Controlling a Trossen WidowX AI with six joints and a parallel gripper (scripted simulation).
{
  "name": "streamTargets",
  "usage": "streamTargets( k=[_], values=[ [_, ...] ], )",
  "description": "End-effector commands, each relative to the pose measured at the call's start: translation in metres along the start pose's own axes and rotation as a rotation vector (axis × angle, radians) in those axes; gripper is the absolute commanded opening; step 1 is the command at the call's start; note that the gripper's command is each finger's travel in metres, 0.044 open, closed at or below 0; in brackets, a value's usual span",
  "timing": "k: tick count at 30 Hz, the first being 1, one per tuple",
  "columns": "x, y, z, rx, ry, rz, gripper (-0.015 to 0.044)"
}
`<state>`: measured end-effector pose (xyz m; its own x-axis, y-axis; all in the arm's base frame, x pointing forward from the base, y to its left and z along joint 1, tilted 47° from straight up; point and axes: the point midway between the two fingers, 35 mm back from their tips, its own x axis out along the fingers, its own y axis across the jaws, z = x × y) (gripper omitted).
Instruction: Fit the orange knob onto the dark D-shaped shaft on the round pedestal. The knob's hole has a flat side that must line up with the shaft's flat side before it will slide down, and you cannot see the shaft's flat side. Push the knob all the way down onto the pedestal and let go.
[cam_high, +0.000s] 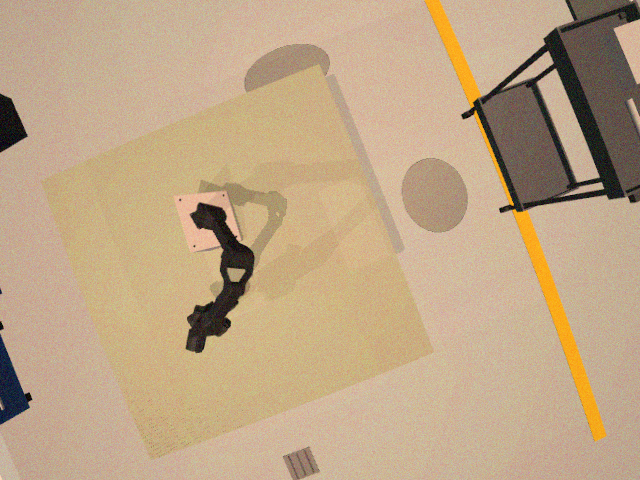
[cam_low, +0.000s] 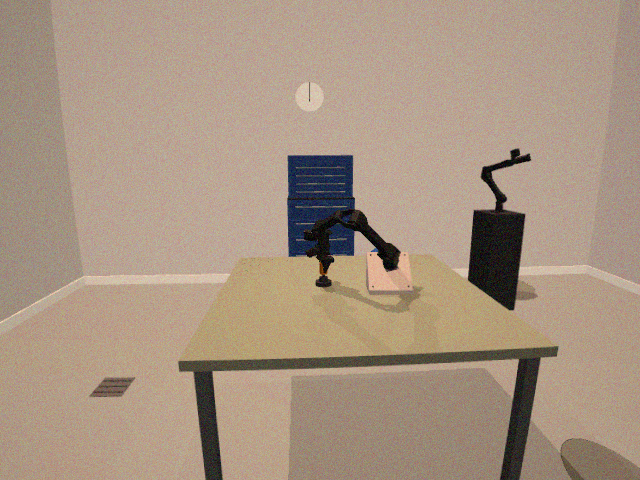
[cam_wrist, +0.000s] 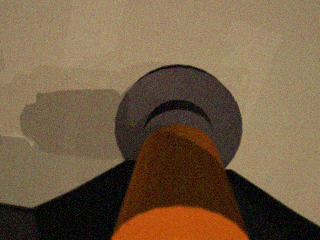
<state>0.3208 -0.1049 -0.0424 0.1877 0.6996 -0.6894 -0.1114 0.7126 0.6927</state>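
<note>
Orange knob (cam_wrist: 177, 190): one unit, clamped between the fingers of the single end effector (cam_low: 323, 262), with its long axis pointing down at the round pedestal (cam_wrist: 227, 125). In the wrist view the knob fills the lower centre of the frame and its far end overlaps the pedestal at the 6 o'clock side, covering the pedestal's middle; a dark crescent shows just beyond the knob's far end, at 12 o'clock from it. Whether the knob touches the pedestal or shaft cannot be told from this view. In the exterior view the knob (cam_low: 322, 268) appears as a short orange segment directly above the dark pedestal (cam_low: 323, 282), which stands on the desk (cam_low: 289, 330); the knob is not seated down on the pedestal. One arm (cam_low: 361, 229) is in use, mounted on one pink base plate (cam_low: 403, 281) that lies on the desk at 12 o'clock from the pedestal in the top view. In the top view the arm (cam_high: 232, 263) runs from the base plate (cam_high: 185, 217) toward 6 o'clock, ending at the end effector (cam_high: 195, 341), which hides knob and pedestal. Room contents visible: one blue drawer cabinet (cam_low: 320, 175), one wall clock (cam_low: 309, 97), one black plinth (cam_low: 495, 253) carrying one second arm (cam_low: 500, 173), one floor vent (cam_low: 112, 386).
</note>
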Motion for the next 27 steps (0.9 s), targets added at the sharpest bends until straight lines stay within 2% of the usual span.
streamTargets(
  k=[1,7,13,27],
  values=[
    [-0.002,-0.0002,0.0015,-0.004,-0.005,0.001,0.0],
    [-0.0047,-0.0001,0.0027,-0.03,-0.005,0.001,0.0],
    [-0.0036,-0.0012,0.0021,-0.213,-0.005,0.001,0.0],
    [0.0,0.0001,0.0014,-0.213,-0.005,0.001,0.0]
  ],
)
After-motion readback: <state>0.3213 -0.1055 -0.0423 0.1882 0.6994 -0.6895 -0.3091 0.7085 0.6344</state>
